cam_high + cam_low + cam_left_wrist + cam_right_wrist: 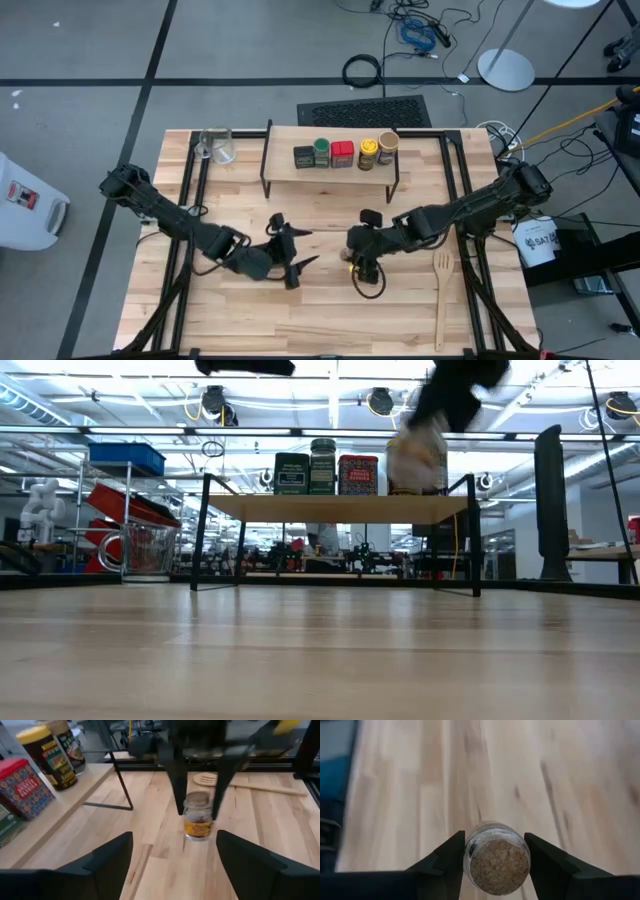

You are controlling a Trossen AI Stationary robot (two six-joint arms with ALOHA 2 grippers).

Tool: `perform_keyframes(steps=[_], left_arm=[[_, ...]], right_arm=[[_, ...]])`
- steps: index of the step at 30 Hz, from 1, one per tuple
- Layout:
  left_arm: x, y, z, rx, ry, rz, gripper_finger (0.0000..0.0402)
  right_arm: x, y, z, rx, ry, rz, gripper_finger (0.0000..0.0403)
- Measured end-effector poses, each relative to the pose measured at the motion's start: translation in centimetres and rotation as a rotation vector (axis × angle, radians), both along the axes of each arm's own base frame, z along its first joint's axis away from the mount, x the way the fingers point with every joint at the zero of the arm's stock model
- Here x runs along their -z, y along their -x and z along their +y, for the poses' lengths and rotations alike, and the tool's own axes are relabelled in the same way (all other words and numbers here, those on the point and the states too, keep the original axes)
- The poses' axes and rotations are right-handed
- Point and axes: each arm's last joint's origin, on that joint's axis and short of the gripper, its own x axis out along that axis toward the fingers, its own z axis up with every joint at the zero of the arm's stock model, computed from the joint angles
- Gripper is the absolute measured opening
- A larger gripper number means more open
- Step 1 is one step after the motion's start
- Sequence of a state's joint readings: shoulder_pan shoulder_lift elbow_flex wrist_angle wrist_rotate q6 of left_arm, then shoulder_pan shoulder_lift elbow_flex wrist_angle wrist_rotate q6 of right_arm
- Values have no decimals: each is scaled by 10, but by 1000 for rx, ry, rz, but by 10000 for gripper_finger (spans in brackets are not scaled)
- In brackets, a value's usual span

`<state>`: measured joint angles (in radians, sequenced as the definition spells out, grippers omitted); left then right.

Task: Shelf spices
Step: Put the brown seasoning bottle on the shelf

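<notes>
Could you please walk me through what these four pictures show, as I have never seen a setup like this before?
This is a robot with two dark arms at a wooden table, each ending in a two-finger gripper. One picture looks down from above, one looks level across the tabletop, and two come from cameras on the wrists. At the back stands a small shelf carrying five spice containers; a glass cup sits beside it and a wooden spatula lies to the right. The right gripper has closed on a tiny cork-topped jar, held above the table. The left gripper is open, empty, facing that jar.
</notes>
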<state>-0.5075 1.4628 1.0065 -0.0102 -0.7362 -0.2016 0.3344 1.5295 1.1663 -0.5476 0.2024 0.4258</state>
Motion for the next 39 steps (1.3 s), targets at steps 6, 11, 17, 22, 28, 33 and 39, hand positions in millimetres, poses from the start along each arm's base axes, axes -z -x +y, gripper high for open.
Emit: perform_keyframes(steps=[6,11,17,22,28,33,39], left_arm=[[-4,-14,21,44,84,-31,300],[-4,-19,30,104,120,-20,300],[-4,-22,35,159,158,-7,300],[-3,-23,34,184,173,-5,300],[3,-29,33,180,172,-6,300],[16,-40,35,164,171,-4,300],[21,-48,39,149,176,-21,300]], right_arm=[[-44,-13,-1,-61,29,-133,171],[-51,-14,-1,-81,46,-150,171],[-50,-13,-1,-82,49,-141,171],[-51,-14,-1,-90,54,-152,171],[-51,-14,0,-91,56,-156,171],[-51,-14,0,-91,56,-157,171],[-51,-14,-1,-93,65,-153,171]])
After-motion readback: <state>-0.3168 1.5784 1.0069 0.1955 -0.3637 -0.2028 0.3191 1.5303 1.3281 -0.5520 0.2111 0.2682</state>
